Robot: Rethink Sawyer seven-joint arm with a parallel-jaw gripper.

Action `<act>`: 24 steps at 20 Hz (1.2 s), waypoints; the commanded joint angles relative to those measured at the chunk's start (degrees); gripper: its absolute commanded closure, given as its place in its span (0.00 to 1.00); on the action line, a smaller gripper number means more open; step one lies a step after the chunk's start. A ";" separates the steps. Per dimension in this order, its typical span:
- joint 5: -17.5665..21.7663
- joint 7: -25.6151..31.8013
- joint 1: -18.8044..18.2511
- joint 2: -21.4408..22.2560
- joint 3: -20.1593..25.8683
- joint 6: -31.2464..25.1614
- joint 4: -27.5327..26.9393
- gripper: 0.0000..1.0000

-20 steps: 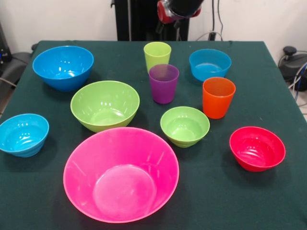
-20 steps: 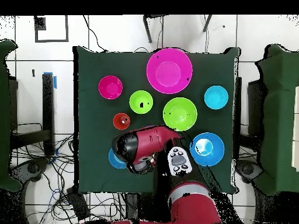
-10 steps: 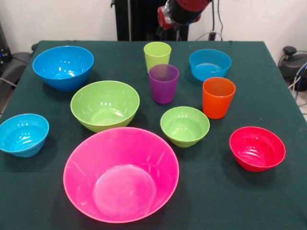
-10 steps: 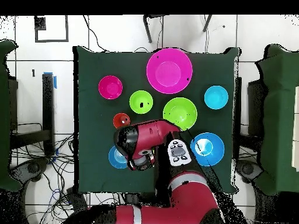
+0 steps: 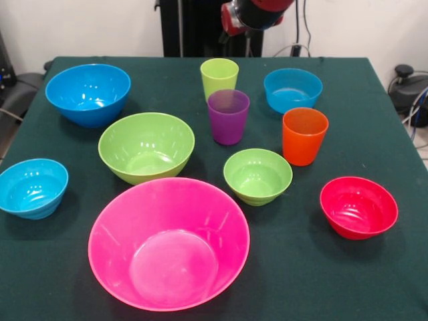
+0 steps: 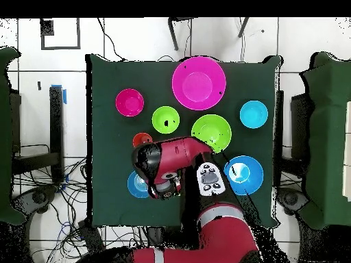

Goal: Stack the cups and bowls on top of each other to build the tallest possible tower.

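Nothing is stacked yet, so no tower exists. Everything sits apart on the dark green cloth-covered table [image 5: 374, 281].

In the front view, the huge glossy pink plastic bowl [image 5: 169, 243] is nearest, a bit left of centre. Just behind it sit the large green plastic bowl [image 5: 146, 146] on the left and the small green plastic bowl [image 5: 257, 176] on the right. The large blue plastic bowl [image 5: 87, 93] is far left. One small light-blue plastic bowl [image 5: 33, 187] is at the left edge and the other small light-blue bowl [image 5: 292, 89] is far right. The small red plastic bowl [image 5: 358, 206] sits near right.

The three tapered plastic tumblers cluster mid-table: the lime green cup [image 5: 219, 78] is farthest, the translucent purple cup [image 5: 228, 116] is just in front of it, and the orange cup [image 5: 304, 136] is off to the right.

The red and black arm [image 5: 257, 13] only pokes in at the top edge, high above the far side of the table. From overhead it hangs over the cups and the far light-blue bowl. The jaws are spread.

My read is that this is the very start, with the arm moving in for a first pick. The pink bowl looks like the natural base. The next move probably calls for coming down over a rim and getting a clean grip without knocking the closely grouped cups.
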State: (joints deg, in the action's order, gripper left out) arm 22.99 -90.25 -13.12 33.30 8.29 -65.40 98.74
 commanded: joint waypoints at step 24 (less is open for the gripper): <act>-2.29 -1.67 1.78 12.25 3.09 1.22 3.69 0.00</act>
State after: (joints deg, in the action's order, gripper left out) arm 19.07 -90.25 -12.92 45.89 8.46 -68.49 100.22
